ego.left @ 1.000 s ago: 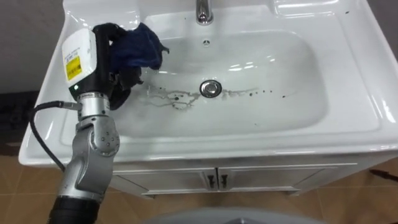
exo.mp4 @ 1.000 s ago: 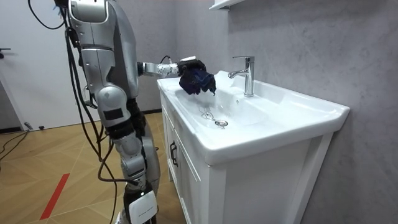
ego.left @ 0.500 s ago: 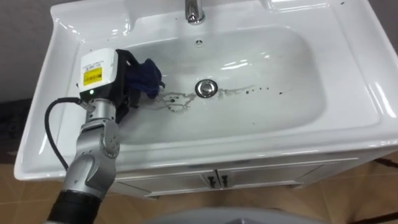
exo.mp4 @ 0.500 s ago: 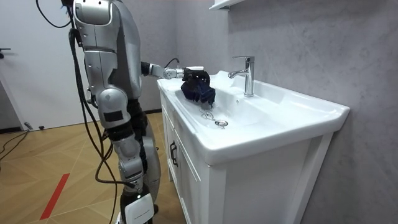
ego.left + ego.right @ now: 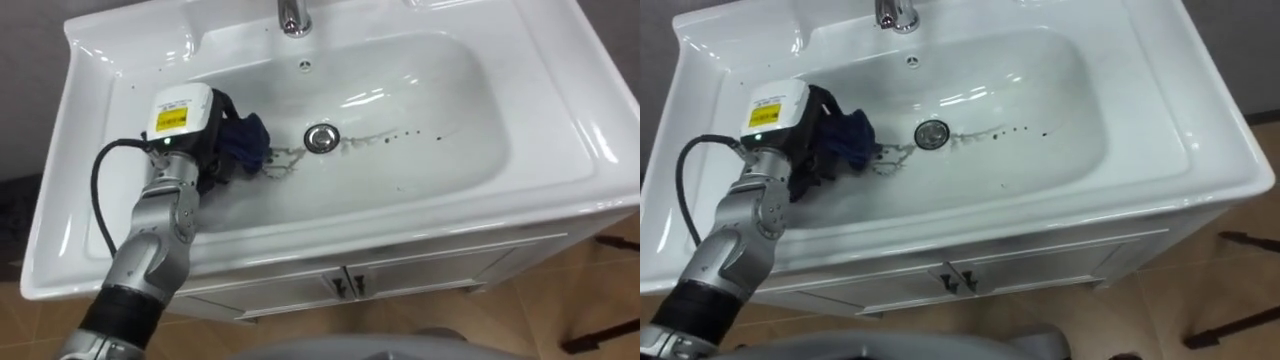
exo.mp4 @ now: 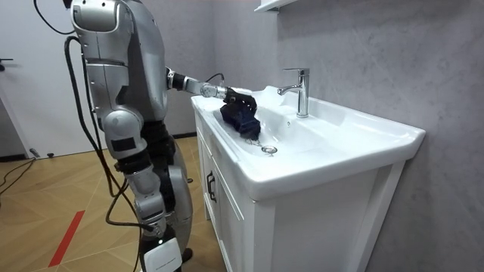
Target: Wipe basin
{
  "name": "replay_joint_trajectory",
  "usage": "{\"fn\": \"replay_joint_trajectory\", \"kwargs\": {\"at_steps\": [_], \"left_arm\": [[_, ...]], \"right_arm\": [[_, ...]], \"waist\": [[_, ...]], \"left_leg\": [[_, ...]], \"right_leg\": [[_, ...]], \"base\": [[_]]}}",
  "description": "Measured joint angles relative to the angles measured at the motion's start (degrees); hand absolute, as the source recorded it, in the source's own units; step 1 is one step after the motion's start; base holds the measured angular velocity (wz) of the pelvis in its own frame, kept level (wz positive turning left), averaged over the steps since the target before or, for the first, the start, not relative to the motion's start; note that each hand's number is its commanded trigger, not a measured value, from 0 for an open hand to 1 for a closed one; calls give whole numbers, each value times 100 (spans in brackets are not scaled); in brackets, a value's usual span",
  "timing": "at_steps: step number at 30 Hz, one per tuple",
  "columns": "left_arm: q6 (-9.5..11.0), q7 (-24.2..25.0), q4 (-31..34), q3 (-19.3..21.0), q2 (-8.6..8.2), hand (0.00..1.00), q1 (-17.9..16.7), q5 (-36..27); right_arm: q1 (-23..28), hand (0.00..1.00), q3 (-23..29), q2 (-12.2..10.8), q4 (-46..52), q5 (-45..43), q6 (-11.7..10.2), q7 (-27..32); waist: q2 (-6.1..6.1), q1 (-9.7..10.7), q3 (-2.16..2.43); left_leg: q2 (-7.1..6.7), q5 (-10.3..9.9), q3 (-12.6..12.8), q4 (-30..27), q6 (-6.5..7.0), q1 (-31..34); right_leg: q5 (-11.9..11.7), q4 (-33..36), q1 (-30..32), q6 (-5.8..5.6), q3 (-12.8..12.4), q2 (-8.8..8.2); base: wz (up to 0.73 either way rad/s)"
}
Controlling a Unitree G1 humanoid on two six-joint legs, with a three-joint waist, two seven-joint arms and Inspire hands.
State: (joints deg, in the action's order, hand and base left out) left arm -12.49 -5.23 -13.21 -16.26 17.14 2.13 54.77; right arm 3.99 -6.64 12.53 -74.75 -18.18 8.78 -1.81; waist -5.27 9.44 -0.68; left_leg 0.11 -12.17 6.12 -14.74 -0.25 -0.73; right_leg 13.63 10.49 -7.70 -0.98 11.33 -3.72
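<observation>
Left hand (image 5: 197, 145) is bunched tight round the blue cloth (image 5: 246, 143), centre-left in the basin (image 5: 430, 190); grime streaks (image 5: 385, 138) run rightward from it, past the drain (image 5: 320, 138).

We count one white rectangular ceramic basin (image 5: 560, 110), one chrome tap (image 6: 301, 91), one round metal drain (image 5: 321, 138) and one dark blue crumpled cloth (image 5: 247, 143). Below sit two white cabinet doors (image 5: 430, 280) with two small dark handles (image 5: 340, 287). The dark specks (image 5: 408, 131) number perhaps six; they are too small to be sure.

Chrome faucet (image 6: 300, 89) above; white cabinet (image 6: 231, 227) on wooden floor (image 6: 60, 204).
</observation>
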Motion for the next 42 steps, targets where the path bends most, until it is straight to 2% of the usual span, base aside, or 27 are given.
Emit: {"fn": "replay_joint_trajectory", "kwargs": {"at_steps": [5, 10, 15, 18, 27, 42], "left_arm": [[-32, 254, -74, -44, -2, 100, -1, 1], [-204, 455, -87, -369, -3, 100, 0, -3], [-280, 675, -150, -617, -9, 100, 1, 0], [-348, 719, -178, -620, -13, 100, 17, -1], [-343, 709, -595, -628, -122, 100, 231, -1], [-297, 699, -662, -632, -155, 100, 240, -51]], "right_arm": [[39, 0, 3, 5, 143, -13, 4, 42], [37, 0, -58, 10, 136, 92, 11, 68], [23, 0, -122, 11, 137, 164, 32, 134], [-16, 0, -117, 7, 145, 214, 157, 177], [-58, 0, -114, 2, 156, 256, 233, 236], [-158, 0, -112, 6, 191, 441, 234, 361]], "waist": [[-15, 18, -5], [3, 47, -10], [70, 140, -2], [125, 143, -2], [154, 162, 4], [183, 135, 22]], "left_leg": [[1, 4, 24, 1, 6, 16], [-12, 10, 23, 50, 13, -1], [-4, 11, 74, 117, 11, 9], [-1, 11, 137, 126, 11, 7], [5, 15, 156, 115, 18, -3], [-1, 20, 179, 136, 24, -77]], "right_leg": [[1, -27, 37, -1, -6, 3], [1, -68, 9, -2, 22, 0], [1, -71, 72, -1, 21, 3], [1, -62, 83, -2, 10, -4], [1, -57, 71, -2, 21, -2], [1, -68, 26, -2, -24, -4]], "base": [[-1], [2], [-3], [-4], [0], [-1]]}}
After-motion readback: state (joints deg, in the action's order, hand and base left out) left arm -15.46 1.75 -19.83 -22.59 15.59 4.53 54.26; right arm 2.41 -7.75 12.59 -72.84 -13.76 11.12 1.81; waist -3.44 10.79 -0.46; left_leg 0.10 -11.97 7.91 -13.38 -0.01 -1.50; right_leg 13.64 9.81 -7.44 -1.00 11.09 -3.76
